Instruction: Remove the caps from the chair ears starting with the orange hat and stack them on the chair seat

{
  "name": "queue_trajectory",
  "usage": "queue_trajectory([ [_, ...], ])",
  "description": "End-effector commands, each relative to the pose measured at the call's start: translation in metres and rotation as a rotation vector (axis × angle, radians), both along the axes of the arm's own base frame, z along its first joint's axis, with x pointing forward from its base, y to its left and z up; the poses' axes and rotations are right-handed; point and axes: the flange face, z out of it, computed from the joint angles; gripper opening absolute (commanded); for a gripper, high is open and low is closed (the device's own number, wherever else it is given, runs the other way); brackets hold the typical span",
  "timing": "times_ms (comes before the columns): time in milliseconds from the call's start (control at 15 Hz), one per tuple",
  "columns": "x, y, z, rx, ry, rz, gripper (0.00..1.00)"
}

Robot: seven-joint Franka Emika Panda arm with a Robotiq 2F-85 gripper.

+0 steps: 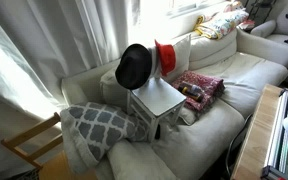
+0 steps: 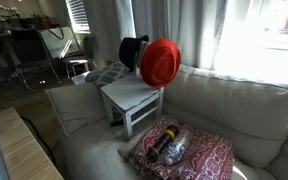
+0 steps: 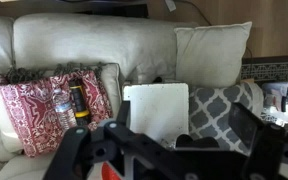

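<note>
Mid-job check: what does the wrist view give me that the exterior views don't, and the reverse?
Wrist only: the gripper, dark across the bottom edge; it is open. Exterior only: a clear look at the orange hat and black hat, both up behind the chair seat. Shared: that bare seat, the red cushion and the grey patterned cushion.

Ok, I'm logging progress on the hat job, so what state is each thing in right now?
orange hat: hung on a back post of the white chair, not removed.
black hat: hung on the other post.
chair seat: bare, no hat on it.
pincer: open, gripping no hat.
bottles: lying flat on the red cushion.
</note>
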Motion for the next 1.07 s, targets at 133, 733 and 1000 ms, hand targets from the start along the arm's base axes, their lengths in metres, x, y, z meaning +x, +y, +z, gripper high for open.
queue_trajectory([
  [133, 0.000, 0.000, 0.001, 0.000, 0.001, 0.000, 1.00],
  [733, 0.083, -0.023, -0.093, -0.086, -0.271, -0.005, 1.00],
  [1000, 0.109, -0.028, -0.172, -0.137, -0.386, -0.029, 1.00],
])
